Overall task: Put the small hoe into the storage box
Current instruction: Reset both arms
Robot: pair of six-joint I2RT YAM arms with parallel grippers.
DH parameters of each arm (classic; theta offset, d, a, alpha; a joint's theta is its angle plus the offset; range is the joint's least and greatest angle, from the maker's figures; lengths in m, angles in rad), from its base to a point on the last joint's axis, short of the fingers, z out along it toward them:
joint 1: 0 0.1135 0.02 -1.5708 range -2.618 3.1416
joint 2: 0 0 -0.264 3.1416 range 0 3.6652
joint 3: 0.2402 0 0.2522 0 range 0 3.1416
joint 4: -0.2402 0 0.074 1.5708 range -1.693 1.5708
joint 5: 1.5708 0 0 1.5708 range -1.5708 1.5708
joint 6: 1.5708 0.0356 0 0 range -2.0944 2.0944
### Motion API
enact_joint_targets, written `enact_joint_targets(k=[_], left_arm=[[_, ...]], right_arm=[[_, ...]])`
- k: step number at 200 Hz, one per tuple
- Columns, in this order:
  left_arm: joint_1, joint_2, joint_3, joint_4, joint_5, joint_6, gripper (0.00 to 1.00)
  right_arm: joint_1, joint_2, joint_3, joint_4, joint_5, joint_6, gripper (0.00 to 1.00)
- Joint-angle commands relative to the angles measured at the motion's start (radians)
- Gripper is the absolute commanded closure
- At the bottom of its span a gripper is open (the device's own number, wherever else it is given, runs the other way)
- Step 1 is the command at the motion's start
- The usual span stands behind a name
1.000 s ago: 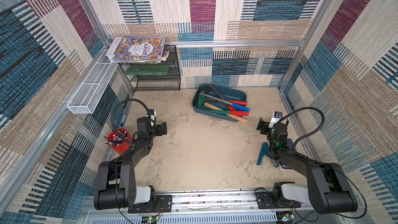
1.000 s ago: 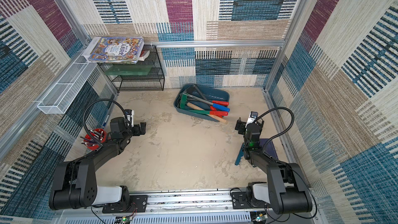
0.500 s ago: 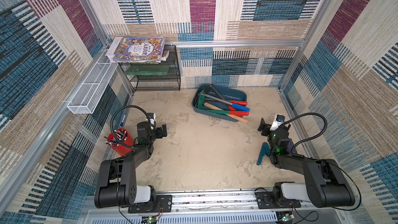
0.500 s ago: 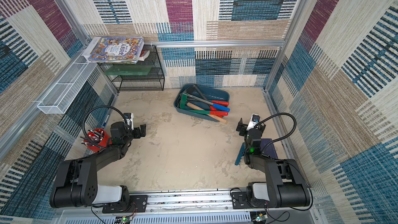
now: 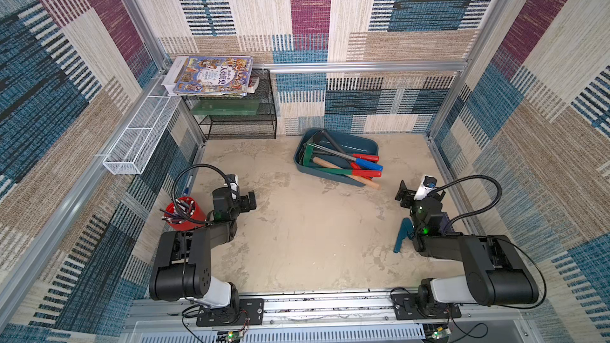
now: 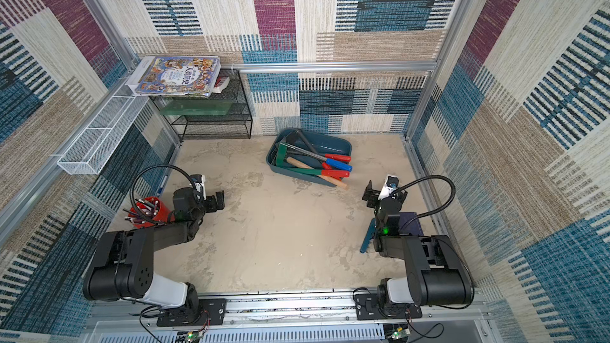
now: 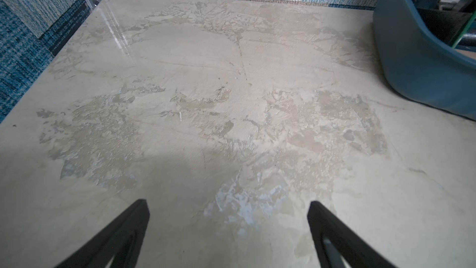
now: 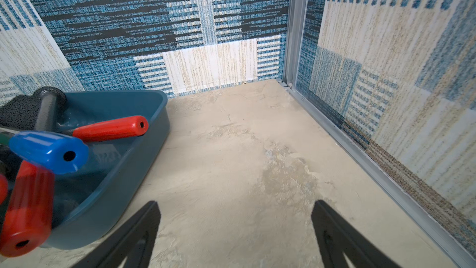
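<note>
Both top views are showing the storage box [image 5: 363,145] sitting right of centre, near the back wall. Several hand tools [image 5: 366,173] are lying in it, their handles poking over its lower-right rim; which of them is the small hoe I cannot tell. The left gripper [image 7: 226,204] and right gripper [image 8: 235,204] are hovering over the bare table [image 5: 313,232], jaws spread wide and gripping nothing.
</note>
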Motion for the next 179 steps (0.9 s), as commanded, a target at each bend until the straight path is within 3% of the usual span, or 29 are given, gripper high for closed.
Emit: enact_joint_targets(k=[1, 50, 179], left_arm=[[-0.006, 0.003, 0.008, 0.038, -0.032, -0.009, 0.0], [-0.049, 0.006, -0.005, 0.061, -0.157, -0.009, 0.0], [-0.053, 0.003, -0.006, 0.058, -0.164, -0.008, 0.0]], right_arm=[[-0.001, 0.051, 0.025, 0.061, 0.002, -0.004, 0.04], [-0.001, 0.053, 0.029, 0.053, -0.004, -0.004, 0.05], [0.0, 0.051, 0.023, 0.063, -0.008, -0.007, 0.05]])
